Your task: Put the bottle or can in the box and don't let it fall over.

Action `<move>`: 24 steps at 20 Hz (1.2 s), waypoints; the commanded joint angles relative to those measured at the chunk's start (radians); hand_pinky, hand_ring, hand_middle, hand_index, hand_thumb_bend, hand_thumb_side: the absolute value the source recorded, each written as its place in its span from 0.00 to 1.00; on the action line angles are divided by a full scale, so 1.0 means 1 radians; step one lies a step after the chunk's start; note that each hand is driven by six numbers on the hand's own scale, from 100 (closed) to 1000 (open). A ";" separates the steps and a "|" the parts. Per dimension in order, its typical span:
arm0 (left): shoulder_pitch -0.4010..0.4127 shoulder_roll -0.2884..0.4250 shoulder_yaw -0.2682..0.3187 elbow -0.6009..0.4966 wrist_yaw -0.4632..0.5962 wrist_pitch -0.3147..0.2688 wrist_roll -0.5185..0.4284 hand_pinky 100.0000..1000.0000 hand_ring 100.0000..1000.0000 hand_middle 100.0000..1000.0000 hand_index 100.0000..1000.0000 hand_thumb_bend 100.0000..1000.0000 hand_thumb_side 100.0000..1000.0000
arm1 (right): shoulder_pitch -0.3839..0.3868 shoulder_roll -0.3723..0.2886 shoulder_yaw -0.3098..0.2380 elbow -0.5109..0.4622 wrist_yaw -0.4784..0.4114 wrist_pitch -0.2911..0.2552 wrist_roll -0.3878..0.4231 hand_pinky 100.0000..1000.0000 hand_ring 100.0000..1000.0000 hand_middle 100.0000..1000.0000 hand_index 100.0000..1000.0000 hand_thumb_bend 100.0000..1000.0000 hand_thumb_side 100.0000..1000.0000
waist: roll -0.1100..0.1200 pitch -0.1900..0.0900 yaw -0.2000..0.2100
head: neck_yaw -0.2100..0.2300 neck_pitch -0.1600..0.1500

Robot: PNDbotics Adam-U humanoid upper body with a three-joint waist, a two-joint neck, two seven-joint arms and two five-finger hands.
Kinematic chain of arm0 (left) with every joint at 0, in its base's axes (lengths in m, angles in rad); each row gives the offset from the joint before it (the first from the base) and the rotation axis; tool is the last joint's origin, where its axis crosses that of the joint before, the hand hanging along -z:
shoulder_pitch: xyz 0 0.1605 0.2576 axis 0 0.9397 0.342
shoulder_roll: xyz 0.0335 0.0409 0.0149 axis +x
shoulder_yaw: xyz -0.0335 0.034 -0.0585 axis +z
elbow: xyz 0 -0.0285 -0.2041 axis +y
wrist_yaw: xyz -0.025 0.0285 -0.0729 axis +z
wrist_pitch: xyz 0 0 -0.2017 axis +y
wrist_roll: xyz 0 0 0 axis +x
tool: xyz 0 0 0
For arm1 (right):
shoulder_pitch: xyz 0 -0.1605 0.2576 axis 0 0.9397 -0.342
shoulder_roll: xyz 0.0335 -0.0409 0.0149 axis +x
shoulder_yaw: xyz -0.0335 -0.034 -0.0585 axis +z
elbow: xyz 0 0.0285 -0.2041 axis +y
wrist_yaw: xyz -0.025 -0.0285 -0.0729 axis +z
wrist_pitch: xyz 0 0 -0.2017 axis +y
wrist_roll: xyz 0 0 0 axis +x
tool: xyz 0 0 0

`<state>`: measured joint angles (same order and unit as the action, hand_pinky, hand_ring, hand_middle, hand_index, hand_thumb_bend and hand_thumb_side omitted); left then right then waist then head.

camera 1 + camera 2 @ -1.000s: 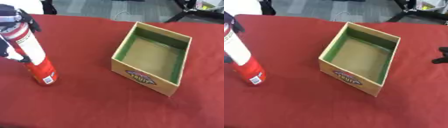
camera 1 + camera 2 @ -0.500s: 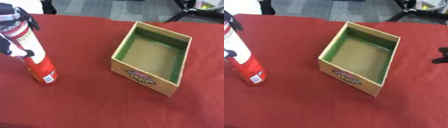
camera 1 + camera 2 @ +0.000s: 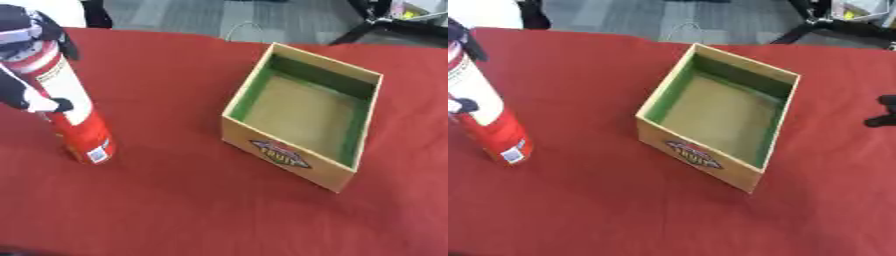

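Red table [image 3: 192,210] fills both views, far edge running along the top with grey floor behind it.

Box [image 3: 302,115]: open-top light wood, sits right of the table's centre, rotated so one corner points toward the near edge. Inner walls green, floor plain brown, nothing in it. Near face carries an oval logo in red, blue and yellow; the lettering reads FRUIT.

Can [image 3: 66,105]: tall cylinder near the table's left edge, well apart from the box, not in it. Base is on the cloth, body leans with its top toward the far-left corner. Lower part red, upper part white with a red band, dark cap at the top. Small white label patch with dark print low on the red part, more fine print on the white section, none of it legible. No brand readable.

Left hand [image 3: 31,97]: black, comes in from the left edge, fingers wrapped round the can's middle; a white finger with a black tip and a dark one show on the front of it.

Right hand [image 3: 883,111]: only dark fingers showing at the table's right edge in the right eye view, off the box. It's spread.
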<state>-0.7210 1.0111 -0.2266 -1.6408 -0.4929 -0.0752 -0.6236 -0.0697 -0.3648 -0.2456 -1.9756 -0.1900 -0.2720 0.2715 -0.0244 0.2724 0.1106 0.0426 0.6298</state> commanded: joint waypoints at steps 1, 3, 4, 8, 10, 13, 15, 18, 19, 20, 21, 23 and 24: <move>0.015 0.010 -0.033 0.008 -0.017 -0.011 -0.011 0.00 0.01 0.03 0.07 0.45 0.00 | -0.004 -0.016 -0.008 -0.024 -0.007 0.002 -0.008 1.00 0.64 0.75 0.93 0.00 0.59 | -0.002 -0.005 -0.004 | 0.003 -0.015; 0.016 0.011 -0.035 0.009 -0.007 -0.018 -0.028 0.00 0.00 0.01 0.05 0.46 0.00 | -0.004 -0.016 -0.009 -0.024 -0.006 0.004 -0.012 1.00 0.64 0.74 0.94 0.00 0.59 | -0.001 -0.005 -0.005 | 0.003 -0.013; 0.016 0.011 -0.033 0.009 -0.002 -0.020 -0.037 0.00 0.00 0.00 0.04 0.49 0.00 | -0.004 -0.017 -0.009 -0.024 -0.006 0.005 -0.014 1.00 0.64 0.74 0.94 0.00 0.59 | -0.001 -0.005 -0.006 | 0.003 -0.012; 0.011 0.014 -0.028 0.007 0.014 -0.032 -0.071 0.00 0.00 0.00 0.04 0.50 0.00 | -0.004 -0.018 -0.009 -0.024 -0.004 0.007 -0.019 1.00 0.64 0.74 0.94 0.00 0.59 | 0.002 -0.006 -0.005 | 0.004 -0.010; 0.005 0.013 -0.021 0.005 0.028 -0.039 -0.091 0.00 0.00 0.00 0.04 0.49 0.00 | -0.004 -0.018 -0.009 -0.024 -0.003 0.009 -0.021 1.00 0.64 0.74 0.94 0.00 0.59 | 0.004 -0.008 -0.005 | 0.005 -0.008; -0.005 0.015 -0.006 0.002 0.050 -0.041 -0.105 0.00 0.00 0.00 0.04 0.50 0.00 | -0.002 -0.019 -0.009 -0.024 -0.003 0.013 -0.024 1.00 0.64 0.74 0.94 0.00 0.59 | 0.006 -0.010 -0.002 | 0.004 -0.005; -0.012 0.017 0.004 -0.004 0.060 -0.039 -0.104 0.00 0.00 0.00 0.04 0.51 0.00 | -0.002 -0.019 -0.008 -0.024 -0.004 0.015 -0.026 1.00 0.64 0.74 0.94 0.00 0.59 | 0.008 -0.012 -0.001 | 0.003 -0.004; -0.017 0.017 0.017 -0.010 0.071 -0.033 -0.093 0.00 0.00 0.00 0.04 0.52 0.00 | -0.002 -0.019 -0.009 -0.024 -0.006 0.017 -0.030 1.00 0.64 0.74 0.94 0.00 0.60 | 0.011 -0.015 0.000 | 0.002 -0.003; -0.019 0.018 0.020 -0.012 0.075 -0.030 -0.088 0.00 0.00 0.00 0.04 0.52 0.00 | -0.002 -0.020 -0.009 -0.024 -0.007 0.018 -0.030 1.00 0.64 0.74 0.94 0.00 0.60 | 0.012 -0.016 0.000 | 0.001 -0.002; -0.021 0.018 0.024 -0.015 0.077 -0.028 -0.082 0.00 0.00 0.00 0.04 0.53 0.00 | -0.002 -0.020 -0.009 -0.024 -0.007 0.019 -0.031 1.00 0.64 0.74 0.94 0.00 0.60 | 0.013 -0.017 0.000 | 0.001 -0.001; -0.024 0.018 0.028 -0.018 0.078 -0.026 -0.074 0.00 0.00 0.00 0.04 0.54 0.00 | -0.001 -0.020 -0.009 -0.024 -0.007 0.020 -0.031 1.00 0.64 0.74 0.94 0.00 0.60 | 0.014 -0.018 0.000 | 0.000 0.000; -0.031 0.017 0.037 -0.030 0.076 -0.023 -0.057 0.00 0.00 0.00 0.04 0.54 0.00 | -0.001 -0.020 -0.009 -0.024 -0.008 0.021 -0.031 1.00 0.64 0.74 0.94 0.00 0.60 | 0.015 -0.020 0.001 | -0.001 0.001; -0.034 0.015 0.042 -0.037 0.079 -0.022 -0.049 0.00 0.00 0.00 0.04 0.54 0.00 | 0.000 -0.021 -0.010 -0.024 -0.009 0.021 -0.031 1.00 0.64 0.74 0.94 0.00 0.60 | 0.016 -0.021 0.001 | -0.002 0.002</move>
<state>-0.7381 1.0049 -0.2082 -1.6610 -0.4197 -0.0985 -0.6842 -0.0690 -0.3648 -0.2459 -1.9756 -0.1903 -0.2510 0.2421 -0.0138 0.2717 0.1108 0.0417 0.6313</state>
